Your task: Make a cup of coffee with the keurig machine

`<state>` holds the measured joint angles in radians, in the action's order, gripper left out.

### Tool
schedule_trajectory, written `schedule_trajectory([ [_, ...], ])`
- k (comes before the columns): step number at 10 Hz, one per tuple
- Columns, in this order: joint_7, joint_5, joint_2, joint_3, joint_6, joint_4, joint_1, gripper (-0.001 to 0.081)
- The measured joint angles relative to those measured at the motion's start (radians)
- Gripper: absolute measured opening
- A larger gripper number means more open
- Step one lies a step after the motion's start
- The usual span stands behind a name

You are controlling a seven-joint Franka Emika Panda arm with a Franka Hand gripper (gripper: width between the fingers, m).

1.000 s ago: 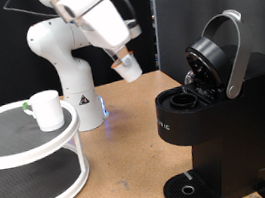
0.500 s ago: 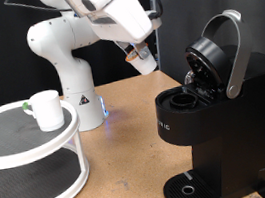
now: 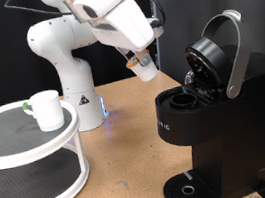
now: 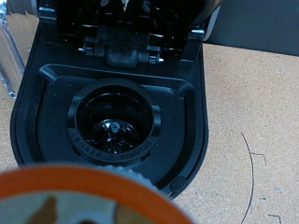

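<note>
Holding a coffee pod (image 3: 144, 68) between its fingers, the gripper (image 3: 139, 62) hangs left of the keurig machine (image 3: 218, 126).
The machine's lid (image 3: 213, 58) stands raised, its round pod chamber (image 4: 116, 121) exposed; the cup (image 3: 45, 110) sits far left on a round white stand (image 3: 32, 166).

Showed glossy black plastic on the keurig machine (image 3: 219, 116), matt grey handle (image 3: 235, 52), glazed white ceramic cup (image 3: 45, 109), perhaps foil-lidded pod (image 4: 93, 196), grainy wood-look table (image 3: 124, 171).
</note>
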<state>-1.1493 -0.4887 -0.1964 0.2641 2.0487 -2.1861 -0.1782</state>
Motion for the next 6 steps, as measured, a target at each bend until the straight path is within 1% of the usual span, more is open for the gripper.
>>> schedule_trajectory([
  [2, 0.0, -0.011, 0.0, -0.005, 0.005, -0.002, -0.002, 0.0438],
  [4, 0.037, -0.013, 0.001, -0.032, 0.047, -0.006, -0.008, 0.0438],
  [6, 0.054, -0.009, 0.011, -0.067, 0.068, -0.006, -0.016, 0.0438],
])
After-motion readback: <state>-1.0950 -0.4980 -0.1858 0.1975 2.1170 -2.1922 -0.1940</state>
